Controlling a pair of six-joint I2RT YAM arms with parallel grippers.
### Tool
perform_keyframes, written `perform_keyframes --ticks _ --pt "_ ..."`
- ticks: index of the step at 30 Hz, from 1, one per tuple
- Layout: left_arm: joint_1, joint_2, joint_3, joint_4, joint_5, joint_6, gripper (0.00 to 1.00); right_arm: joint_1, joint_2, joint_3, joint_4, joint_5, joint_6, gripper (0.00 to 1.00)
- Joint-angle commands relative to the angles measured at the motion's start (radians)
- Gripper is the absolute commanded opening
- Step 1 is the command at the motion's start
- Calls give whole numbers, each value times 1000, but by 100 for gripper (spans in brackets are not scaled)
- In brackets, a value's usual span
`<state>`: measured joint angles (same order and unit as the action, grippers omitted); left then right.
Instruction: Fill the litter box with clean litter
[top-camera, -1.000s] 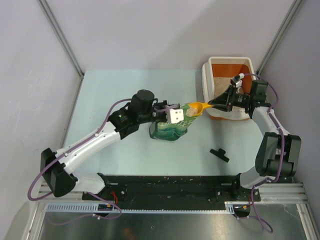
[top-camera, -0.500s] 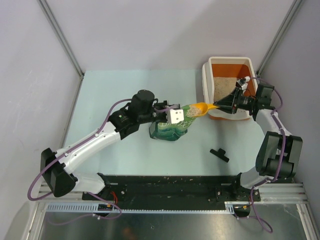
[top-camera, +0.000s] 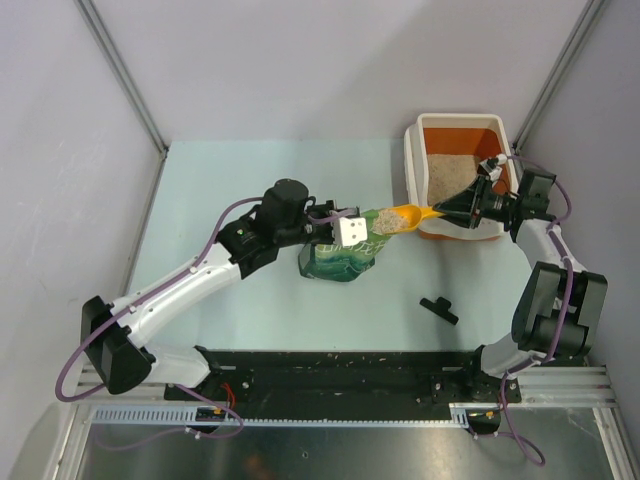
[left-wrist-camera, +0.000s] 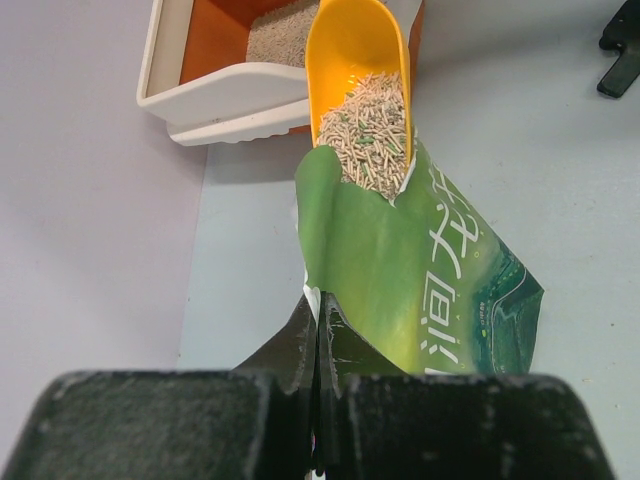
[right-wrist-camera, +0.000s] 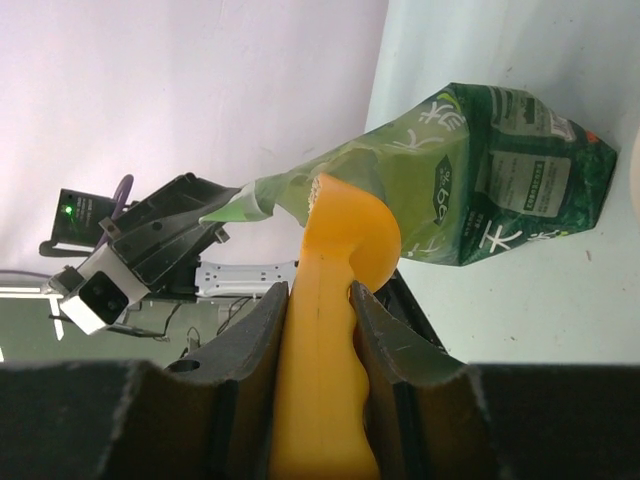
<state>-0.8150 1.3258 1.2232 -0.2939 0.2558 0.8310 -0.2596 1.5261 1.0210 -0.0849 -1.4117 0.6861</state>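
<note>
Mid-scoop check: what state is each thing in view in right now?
Litter box: partly filled with litter.
Scoop: loaded with pellets, bowl at the bag's mouth.
Bag: open at the top, one edge pinched.
Left fingers: shut on the bag's edge.
Right fingers: shut on the scoop's handle.
Black part: lying loose on the table.
</note>
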Motion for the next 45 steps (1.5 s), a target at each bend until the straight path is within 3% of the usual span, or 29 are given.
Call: perform_keyframes --ticks 1,3,7,13,29,33,35,36,38,45 --pt "8 -8 38 42 -13 10 0 -3 8 -1 74 -101 64 0" --pt "8 -5 36 41 -12 13 0 -3 34 -1 120 -136 75 0" --pt "7 6 44 41 -10 17 0 -15 62 -1 -28 -145 -23 0" --pt "11 27 67 41 -3 20 0 -33 51 2 -33 -150 -23 0" --pt "17 67 104 41 30 33 0 -56 -33 7 -12 -27 19 0" --pt "17 82 116 41 36 33 0 -50 -50 -8 74 5 116 0" --pt "17 87 121 41 39 33 0 -50 -55 -36 215 17 226 0" --pt "16 90 121 41 39 33 0 -50 -55 -79 391 22 383 0" --pt "19 90 124 41 42 34 0 -50 -49 -98 514 31 469 0" --pt "28 90 122 41 45 33 0 -53 -52 -101 479 31 443 0"
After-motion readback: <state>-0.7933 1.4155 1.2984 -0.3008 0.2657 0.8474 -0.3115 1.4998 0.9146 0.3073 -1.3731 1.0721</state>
